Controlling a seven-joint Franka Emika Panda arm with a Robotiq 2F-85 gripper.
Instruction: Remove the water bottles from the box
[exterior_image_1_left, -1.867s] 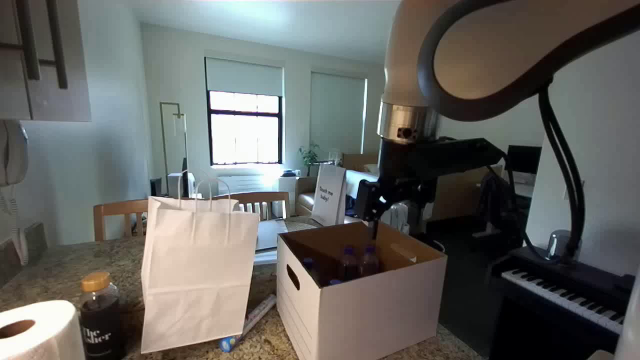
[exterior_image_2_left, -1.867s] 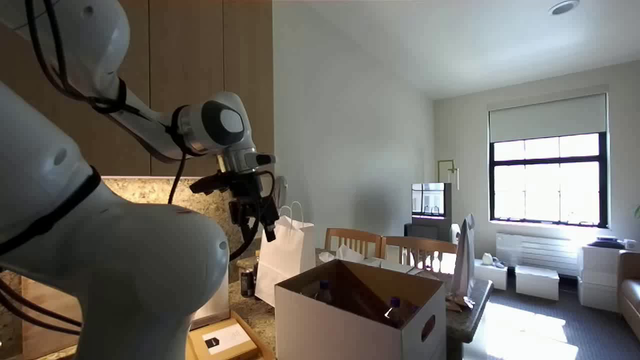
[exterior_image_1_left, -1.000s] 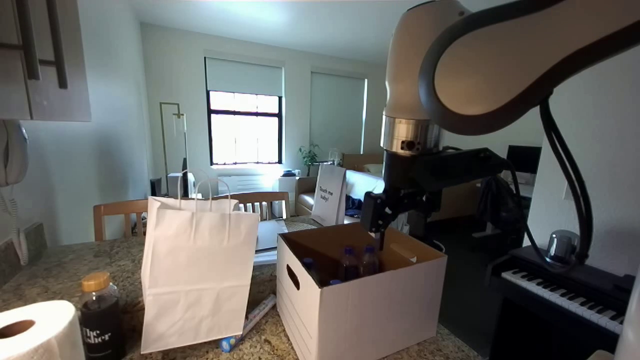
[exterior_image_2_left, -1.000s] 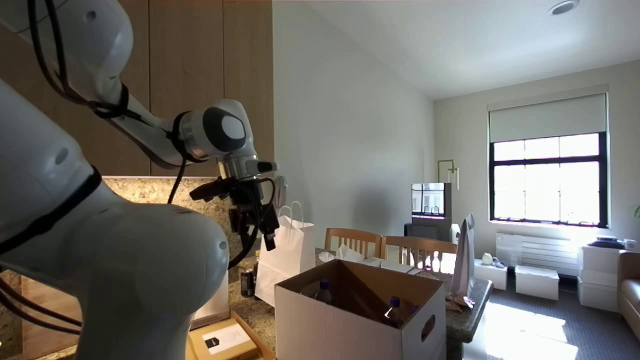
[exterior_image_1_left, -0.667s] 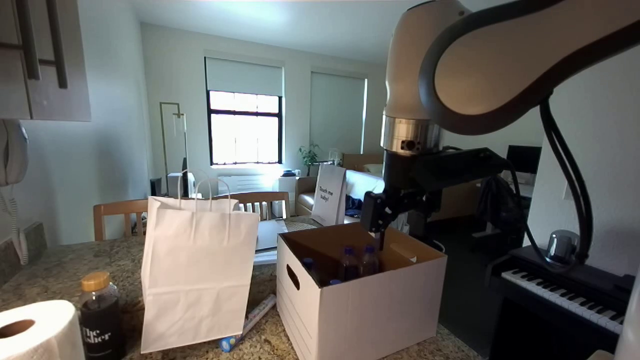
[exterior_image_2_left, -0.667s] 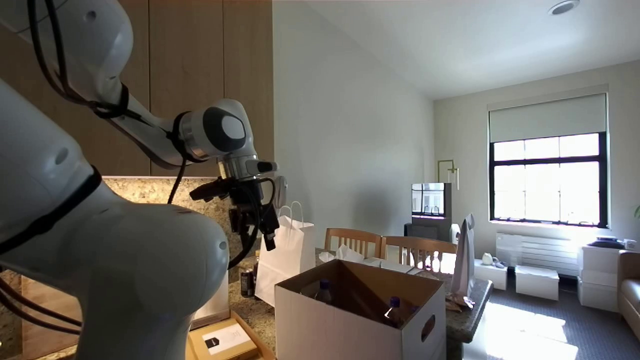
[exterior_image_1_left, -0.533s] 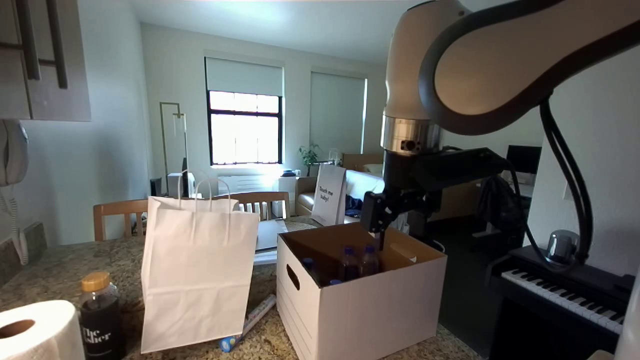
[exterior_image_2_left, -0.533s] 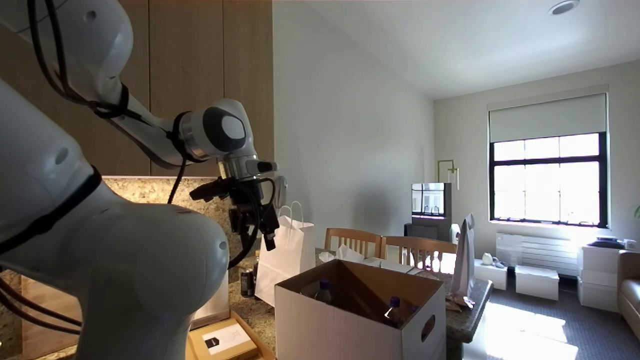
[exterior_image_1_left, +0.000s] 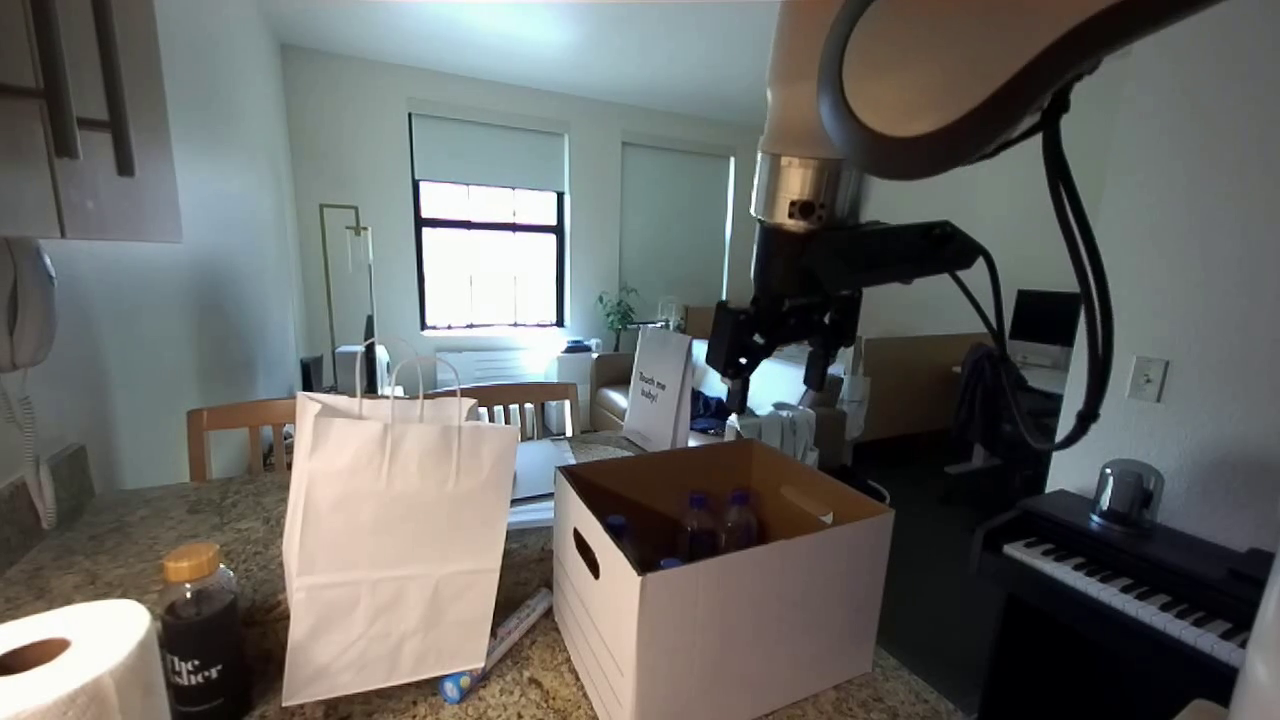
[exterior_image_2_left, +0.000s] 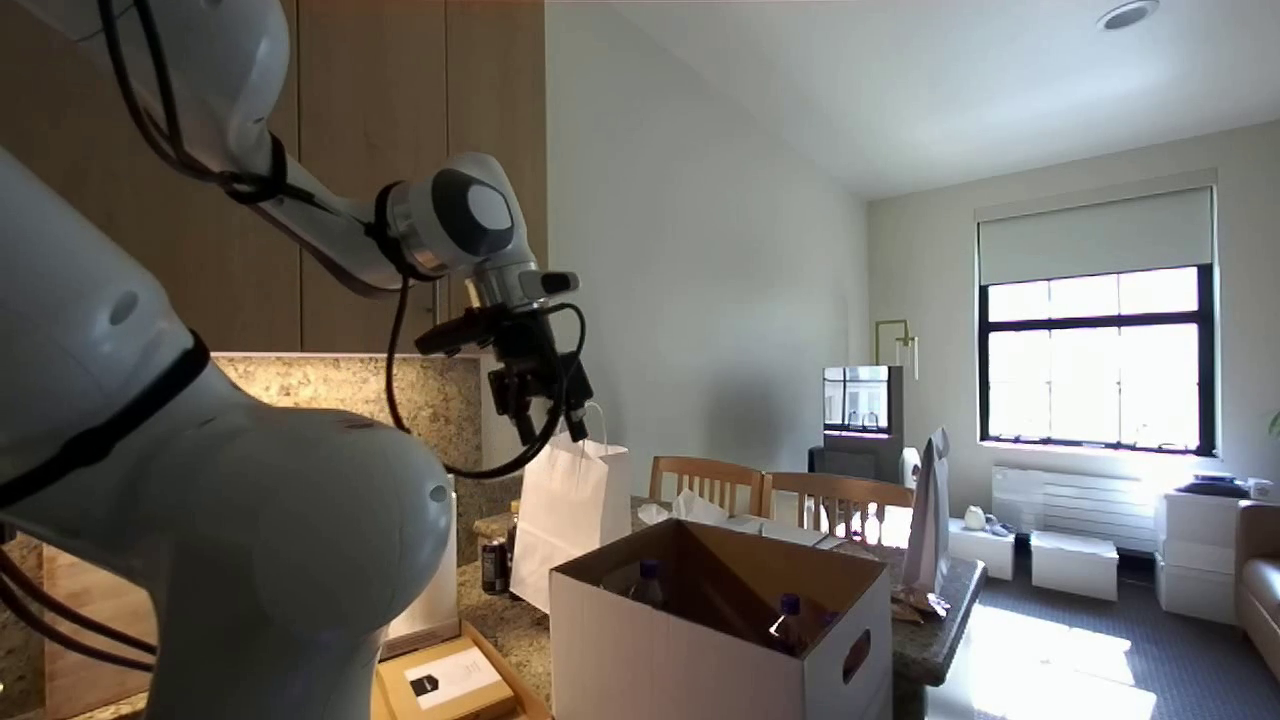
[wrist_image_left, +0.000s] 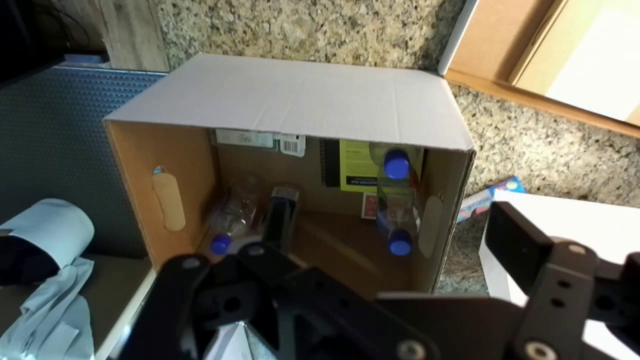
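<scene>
Wrist view, box (wrist_image_left: 310, 97), water bottles (wrist_image_left: 397, 207) inside

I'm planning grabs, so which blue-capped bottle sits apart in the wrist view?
The left water bottle, near the picture-left wall of the box; the other two visible blue caps are close together near the opposite wall.

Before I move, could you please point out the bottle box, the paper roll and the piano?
Bottle box (wrist_image_left: 310, 95): in the wrist view, outer wall.
Paper roll (exterior_image_1_left: 110, 662): in an exterior view, side.
Piano (exterior_image_1_left: 1125, 602): in an exterior view, keys.
</scene>
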